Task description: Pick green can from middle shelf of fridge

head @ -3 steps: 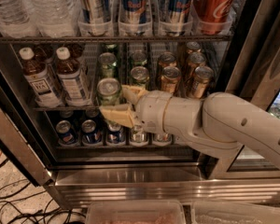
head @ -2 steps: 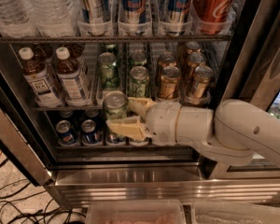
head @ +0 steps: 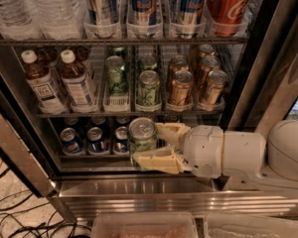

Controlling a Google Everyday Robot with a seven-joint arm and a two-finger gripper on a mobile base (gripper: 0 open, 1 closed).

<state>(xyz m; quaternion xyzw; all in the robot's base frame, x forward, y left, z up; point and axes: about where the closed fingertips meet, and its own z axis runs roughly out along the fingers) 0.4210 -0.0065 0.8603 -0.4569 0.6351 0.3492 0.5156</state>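
And here's the gripper [head: 147,144], reaching in from the right on its thick white arm [head: 223,152], low in front of the open fridge [head: 139,188]. It has the green can [head: 142,129] between its two cream fingers [head: 156,160]. They're closed in on it: one finger presses the can's right side up near the rim, and the other crosses in front of the lower body, hiding the base. The can stands roughly upright, silver top and pull tab facing us. It sits below the middle shelf [head: 89,114] and forward of it, in front of the blue cans [head: 95,137] on the rack underneath, just above the steel sill. On the middle shelf itself, two lanes of other green cans [head: 149,87] stand in their clear trays. Gold-bronze cans [head: 181,86] fill the lanes to their right and brown tea bottles [head: 44,83] stand at the left. Above that there are water bottles [head: 10,9], tall blue-and-silver cans [head: 143,4] and a red cola can [head: 231,4]. Down at the floor, cables [head: 20,217] trail off to the left, and clear bins [head: 144,226] sit at the bottom edge.
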